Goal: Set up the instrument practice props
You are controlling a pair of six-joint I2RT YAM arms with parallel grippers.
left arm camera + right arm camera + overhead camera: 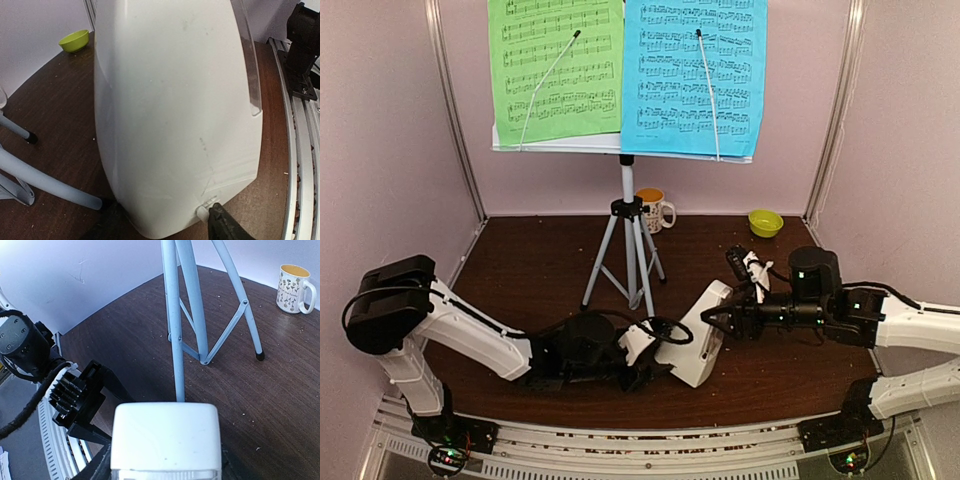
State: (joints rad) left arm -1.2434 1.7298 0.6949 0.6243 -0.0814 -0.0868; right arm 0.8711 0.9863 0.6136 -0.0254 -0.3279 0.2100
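The white pyramid metronome (705, 330) leans tilted over the table between both arms. My right gripper (717, 320) is shut on its narrow top, with a finger on each side of the white cap (165, 435). My left gripper (642, 358) is at its wide base, where one black finger (227, 225) presses the small white knob and the other lies against the opposite edge. The metronome's clear cover (250, 65) shows along its right side. Behind it, the music stand (628, 230) is upright on its tripod and carries a green sheet (555, 70) and a blue sheet (695, 75).
A patterned mug (653, 208) stands just behind the tripod, and a small green bowl (765, 222) sits at the back right. The tripod legs (175, 315) spread close behind the metronome. Pale walls close in the left, back and right.
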